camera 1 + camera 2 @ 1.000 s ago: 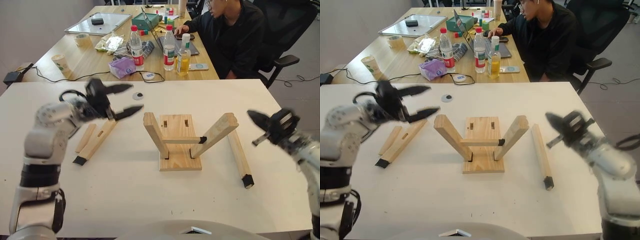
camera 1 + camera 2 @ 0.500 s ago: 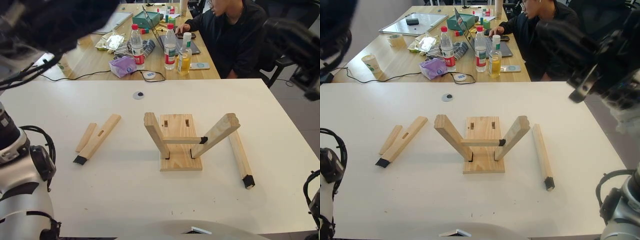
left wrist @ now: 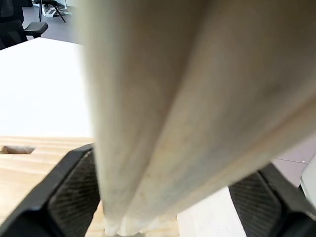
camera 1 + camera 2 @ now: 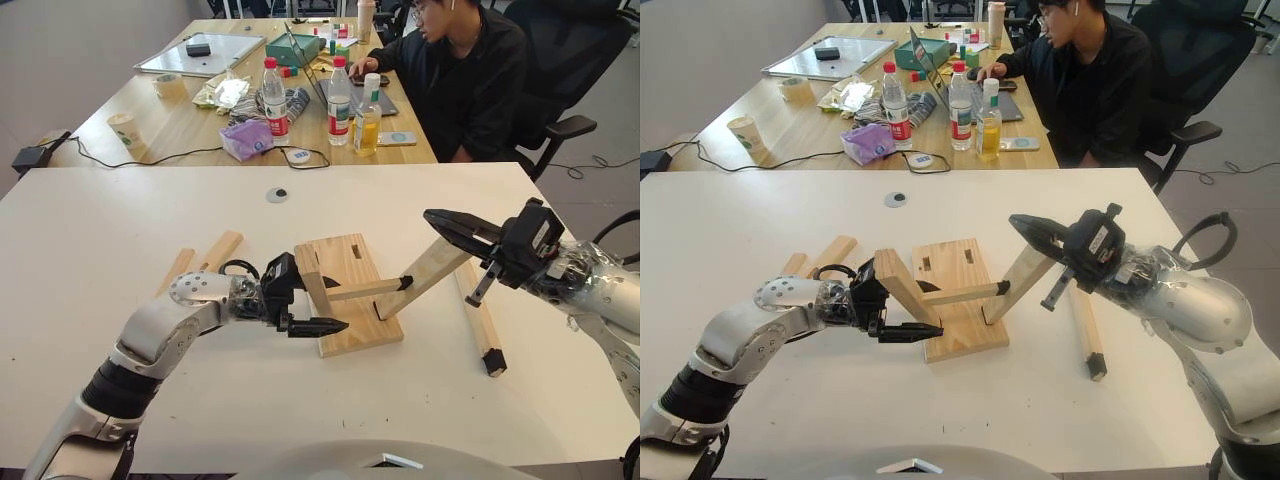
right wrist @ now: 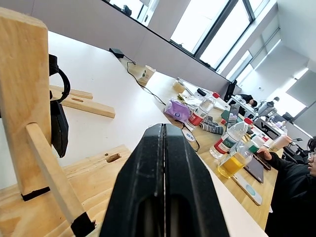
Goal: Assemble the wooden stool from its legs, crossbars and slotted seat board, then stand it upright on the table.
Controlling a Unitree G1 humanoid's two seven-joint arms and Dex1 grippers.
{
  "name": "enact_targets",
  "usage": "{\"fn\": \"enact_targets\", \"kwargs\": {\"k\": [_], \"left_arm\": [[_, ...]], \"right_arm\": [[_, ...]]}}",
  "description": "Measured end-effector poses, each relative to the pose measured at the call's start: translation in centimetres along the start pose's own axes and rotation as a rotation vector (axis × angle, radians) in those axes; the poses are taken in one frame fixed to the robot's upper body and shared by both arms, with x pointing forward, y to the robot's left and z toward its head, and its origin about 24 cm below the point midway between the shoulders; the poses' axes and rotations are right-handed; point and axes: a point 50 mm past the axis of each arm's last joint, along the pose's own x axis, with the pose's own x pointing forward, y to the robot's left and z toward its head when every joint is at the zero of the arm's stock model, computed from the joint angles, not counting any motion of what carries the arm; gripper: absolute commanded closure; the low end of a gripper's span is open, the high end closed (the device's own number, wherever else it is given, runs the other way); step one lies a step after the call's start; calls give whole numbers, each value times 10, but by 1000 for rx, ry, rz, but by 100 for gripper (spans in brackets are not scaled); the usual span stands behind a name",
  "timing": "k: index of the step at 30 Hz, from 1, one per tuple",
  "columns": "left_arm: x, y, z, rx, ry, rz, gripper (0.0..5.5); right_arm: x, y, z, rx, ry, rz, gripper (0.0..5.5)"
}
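On the white table, one slotted seat board is lying flat. Two of the four legs are standing in it, leaning apart, with the first crossbar bridging them. The left end effector is part open around the left standing leg, its fingers not yet closed on it. The right end effector is shut at the top of the right standing leg; whether it is touching the wood cannot be told. The third leg is lying just right of the board. The fourth leg and the second crossbar are lying side by side on the left. On the wooden table behind, three bottles are standing: the yellow-liquid bottle and two red-capped ones with unclear contents.
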Motion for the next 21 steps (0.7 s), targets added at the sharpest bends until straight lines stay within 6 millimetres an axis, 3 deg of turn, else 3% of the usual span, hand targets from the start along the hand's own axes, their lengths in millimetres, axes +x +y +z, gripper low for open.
{"fn": "enact_targets", "kwargs": {"k": [5, 7, 9, 12, 14, 17, 19, 21], "left_arm": [[-27, 33, 30, 114, -26, 124, 169], [-39, 42, 31, 137, -4, 171, 169], [-42, 44, 29, 134, -1, 171, 169], [-44, 31, 48, 136, -59, 98, 169], [-50, 22, 76, 151, -123, 49, 169], [-66, 14, 147, 298, -275, 21, 169], [-80, 13, 182, 406, -329, 76, 188], [-87, 14, 202, 462, -388, 127, 217]], "right_arm": [[-2, -14, 3, 226, -56, -36, 550], [-1, -30, 19, 270, -152, -90, 550], [1, -42, 37, 282, -252, -129, 550], [-3, -57, 49, 278, -309, -189, 550], [-5, -64, 52, 271, -320, -217, 550], [-5, -67, 54, 268, -323, -219, 550], [-5, -66, 54, 263, -325, -212, 550], [-4, -66, 54, 256, -321, -208, 550]]}}
